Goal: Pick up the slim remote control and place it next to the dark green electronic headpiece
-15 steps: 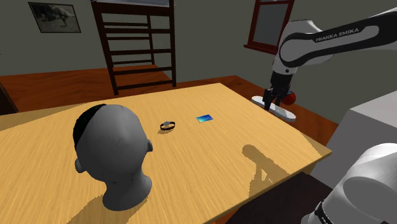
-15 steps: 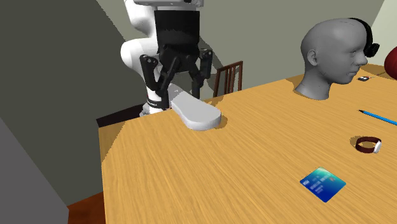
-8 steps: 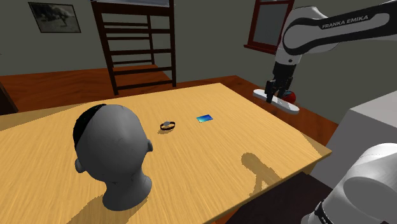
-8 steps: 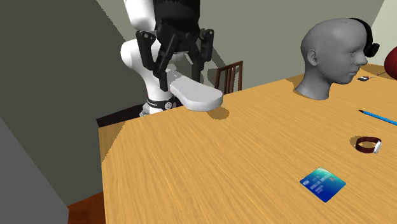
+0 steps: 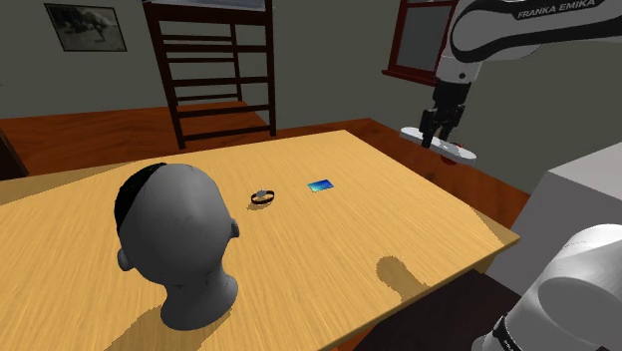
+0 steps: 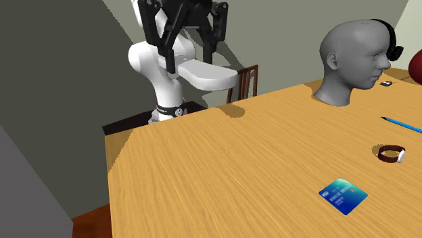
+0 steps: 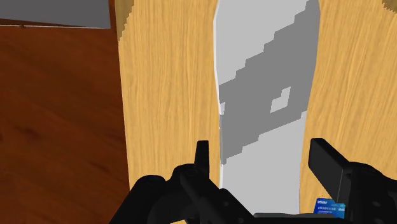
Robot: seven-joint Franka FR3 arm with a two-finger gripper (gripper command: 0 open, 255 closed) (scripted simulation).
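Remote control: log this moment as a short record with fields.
remote: white, slim, clasped in the pincer, roughly level
height: clear of the table, near its edge
target: dark headpiece on the grey mannequin head, far across the table
step left: carry and place
other items: blue card, wristband, blue pen

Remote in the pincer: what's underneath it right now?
Bare wooden table, with the shadow of the remote on it; the remote hangs clear above the wood. In the wrist view the remote covers the strip directly beneath it.
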